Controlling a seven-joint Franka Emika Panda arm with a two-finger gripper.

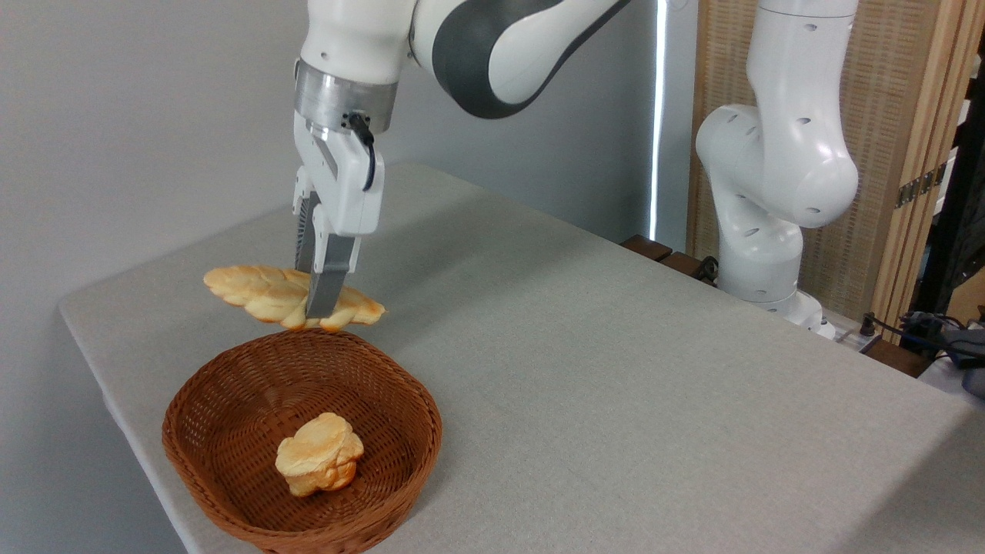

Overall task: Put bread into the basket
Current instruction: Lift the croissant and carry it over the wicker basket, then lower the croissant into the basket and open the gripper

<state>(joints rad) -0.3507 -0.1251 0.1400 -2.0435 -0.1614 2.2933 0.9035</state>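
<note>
One bread (262,296) clamped mid-length in gripper (319,308) jaws, held level in the air by far rim of basket (231,492). Carry step. Next, likely: shift over open weave beside small bun (318,454), lower, release.
</note>
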